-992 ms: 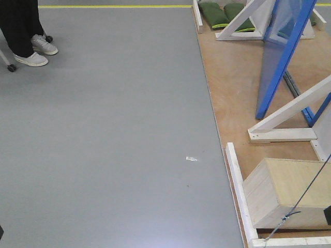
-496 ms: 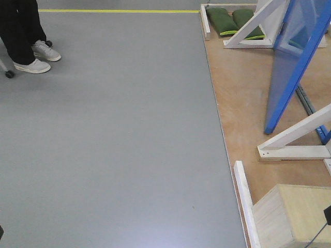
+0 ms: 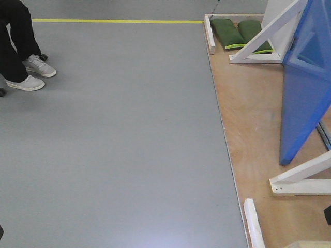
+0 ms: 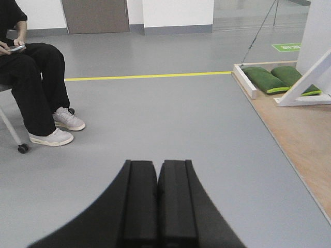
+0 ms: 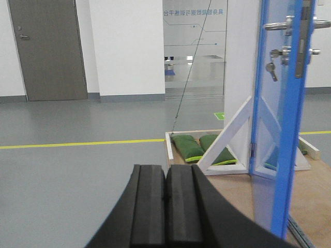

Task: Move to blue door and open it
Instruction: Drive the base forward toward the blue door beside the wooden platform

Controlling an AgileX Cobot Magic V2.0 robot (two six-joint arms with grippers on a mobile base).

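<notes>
Findings on lettering: nothing can be read with certainty.

1. A line of blue characters (image 5: 194, 12) runs along the top of a glass partition (image 5: 195, 62), above and behind the green cushions (image 5: 189, 147). It is too blurred to make out.
2. A green floor sign (image 4: 287, 47) with pale markings lies beyond the green cushions and is illegible.
3. The blue door (image 5: 288, 155), right of the cushions, shows no readable lettering.

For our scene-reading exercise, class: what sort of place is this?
Probably an indoor test hall: a free-standing blue door with white braces on a plywood platform, green sandbags beside them, a yellow line on grey floor.
</notes>
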